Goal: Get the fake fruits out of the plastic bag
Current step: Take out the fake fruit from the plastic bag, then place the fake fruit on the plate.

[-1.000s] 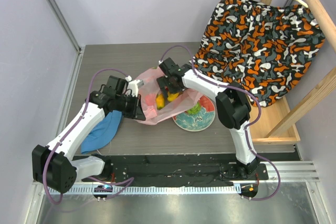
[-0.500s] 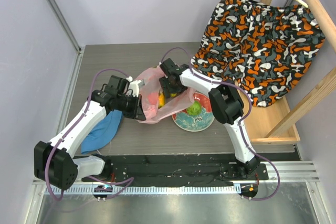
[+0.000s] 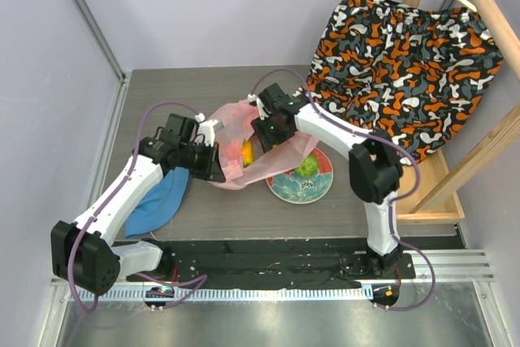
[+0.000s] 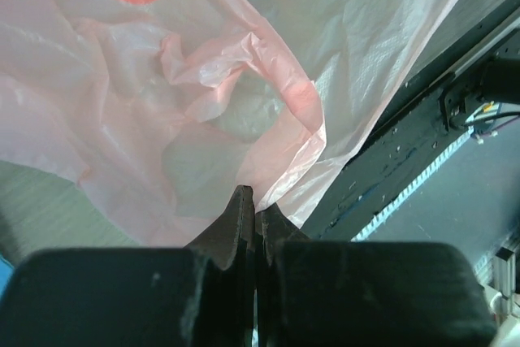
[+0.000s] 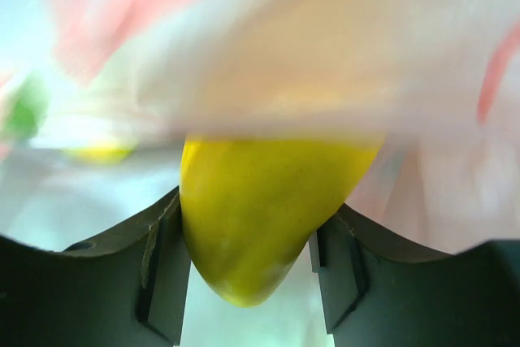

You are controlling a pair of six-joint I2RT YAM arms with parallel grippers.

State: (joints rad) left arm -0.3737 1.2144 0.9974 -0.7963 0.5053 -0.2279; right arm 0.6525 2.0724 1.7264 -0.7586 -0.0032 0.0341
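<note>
Two grippers at the bag (image 3: 237,176) mid-table, left gripper (image 4: 254,202) pinching its edge with fingers together, right gripper (image 5: 248,266) inside it clamping a yellow piece (image 5: 260,201), green apple (image 3: 306,167) on plate (image 3: 286,193) alongside.

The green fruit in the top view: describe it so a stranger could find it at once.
On the grey table, find the round floral plate right of the pink plastic bag. The green fruit lies bare on its far side, while the yellow fruit lies under bag film.

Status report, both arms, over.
Left gripper shut on bag edge. Right gripper shut on yellow fruit, bag film draped over it. Green fruit on plate.
</note>
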